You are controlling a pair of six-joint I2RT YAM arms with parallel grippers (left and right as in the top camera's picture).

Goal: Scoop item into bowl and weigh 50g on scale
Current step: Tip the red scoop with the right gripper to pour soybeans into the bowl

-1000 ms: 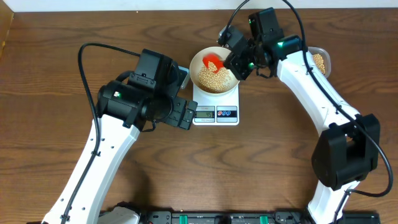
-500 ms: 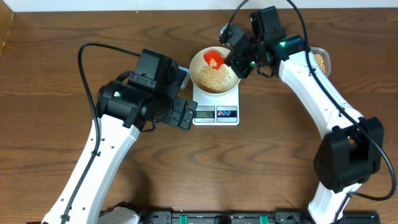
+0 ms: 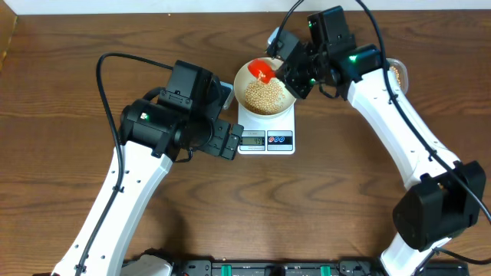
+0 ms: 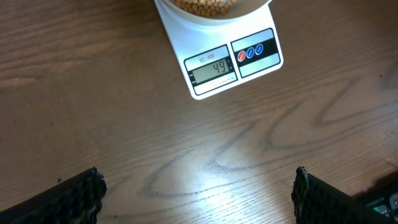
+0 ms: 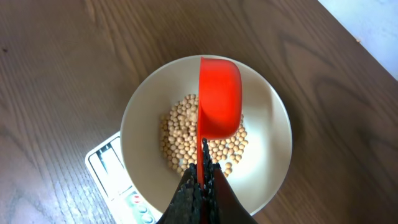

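A: Red scoop [image 3: 261, 70] has crept toward the far rim of the bowl [image 5: 273, 137]. Right jaws pinch its handle; left jaws spread, idle.
B: Most beans [image 5: 180, 134] are in the bowl on the scale [image 4: 233, 62]. Display reads 49, so I'd guess a few more.

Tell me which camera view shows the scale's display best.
The left wrist view: the scale faces the camera, its display legibly reading 49. Overhead shows the display tiny and hard to read. The right wrist view catches only a corner of the scale under the bowl.

Tan beans [image 5: 177, 134] in white bowl [image 5: 275, 121] — on scale [image 4: 233, 62].
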